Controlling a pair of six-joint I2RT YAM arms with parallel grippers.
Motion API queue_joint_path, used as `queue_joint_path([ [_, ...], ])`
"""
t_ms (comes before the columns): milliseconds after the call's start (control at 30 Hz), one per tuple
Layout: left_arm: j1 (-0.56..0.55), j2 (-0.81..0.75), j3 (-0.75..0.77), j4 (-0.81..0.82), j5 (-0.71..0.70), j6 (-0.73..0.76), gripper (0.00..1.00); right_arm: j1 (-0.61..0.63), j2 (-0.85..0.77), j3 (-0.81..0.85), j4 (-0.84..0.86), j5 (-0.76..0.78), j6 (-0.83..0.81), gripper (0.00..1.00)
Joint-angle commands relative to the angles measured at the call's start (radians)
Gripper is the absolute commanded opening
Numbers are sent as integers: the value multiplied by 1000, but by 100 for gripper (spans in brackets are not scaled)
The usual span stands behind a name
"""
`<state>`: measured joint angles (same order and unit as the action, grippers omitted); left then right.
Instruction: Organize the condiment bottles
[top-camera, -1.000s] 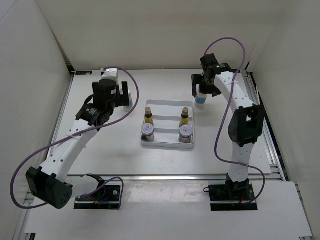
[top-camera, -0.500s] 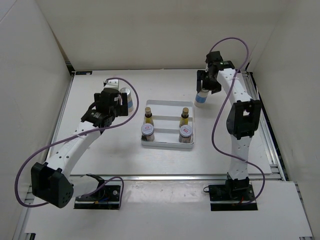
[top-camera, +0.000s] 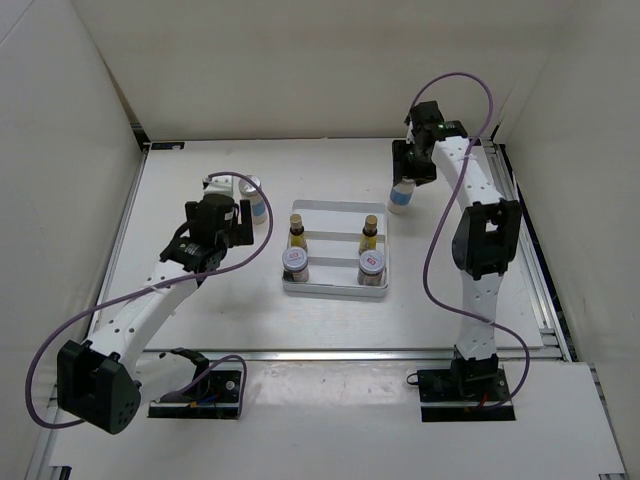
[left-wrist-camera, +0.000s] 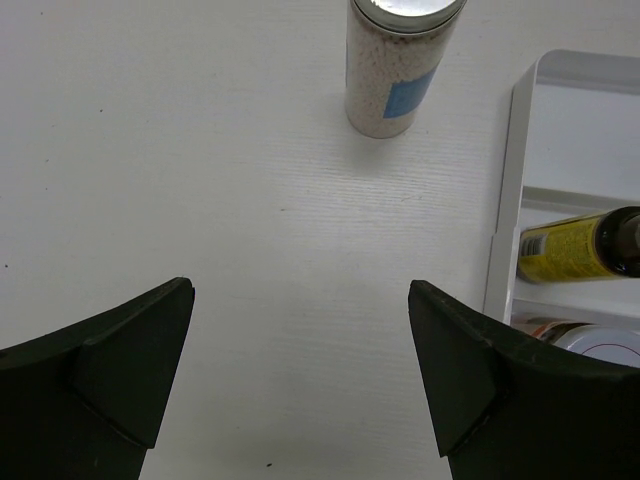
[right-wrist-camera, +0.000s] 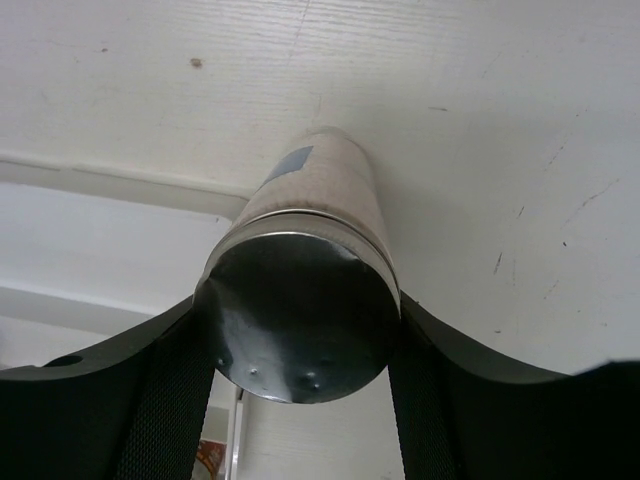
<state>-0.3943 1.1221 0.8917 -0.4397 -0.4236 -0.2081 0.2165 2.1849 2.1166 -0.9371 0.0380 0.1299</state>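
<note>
White plastic body, silver cap: the right white bottle (right-wrist-camera: 322, 190) is sitting clenched between the pads of the right gripper (right-wrist-camera: 298, 330). It is near the far-right corner of the table (top-camera: 250, 310), just beyond the far right corner of the tray (top-camera: 333, 222). Cannot tell whether its base is touching the table. The left gripper (left-wrist-camera: 298, 295) is hanging released, jaws wide, nothing between them. It is pointing at the left white bottle (left-wrist-camera: 398, 70), which is standing upright toward the table's far edge, left of the tray and apart from it.

Handling, as a guess: these tall bottles are looking rigid and light, with granules inside. Smooth sides are probably making them slippery, and the narrow base is making them tippy. The best hold is likely across the mid-body near the blue label, below the cap, squeezing square so nothing is pivoting.

Count: six condiment bottles.
- Two tall white, one by each arm.
- Two slim yellow tan-capped, the left yellow bottle (top-camera: 296, 232) and the right yellow bottle (top-camera: 370, 232), standing in the tray's far half.
- Two squat silver-lidded, the left jar (top-camera: 295, 262) and the right jar (top-camera: 372, 262), sitting in its near half.

One tray.
</note>
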Motion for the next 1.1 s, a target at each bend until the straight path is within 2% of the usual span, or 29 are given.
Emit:
queue_joint_path([
  [0,0,-18,0,30,-4,-8,100,53,-180,2,26,-24,-32,34],
  [267,0,13,9,30,-4,-8,100,164,-316,-147,37,-43,-41,30],
  [467,0,13,9,30,-4,-8,100,201,-317,-208,46,-43,-30,28],
  [600,0,37,58,18,-4,10,100,201,-307,-248,46,-43,-12,28],
  [767,34,122,203,-31,34,1,100,201,-297,-319,81,-43,-12,28],
  [867,45,205,303,-69,45,-8,100,201,-275,-331,103,-43,-12,38],
  [933,45,266,354,-82,45,-17,100,201,-266,-340,103,-32,-12,49],
  [967,54,284,396,-94,45,-17,100,201,-257,-340,103,-32,-3,59],
  [1000,54,303,417,-94,45,-17,100,201,-257,-340,103,-23,-3,73],
  [1033,54,333,433,-94,58,-17,100,201,-257,-331,103,-23,-3,77],
  [1067,54,366,467,-94,59,-5,100,201,-267,-320,103,-14,-3,85],
])
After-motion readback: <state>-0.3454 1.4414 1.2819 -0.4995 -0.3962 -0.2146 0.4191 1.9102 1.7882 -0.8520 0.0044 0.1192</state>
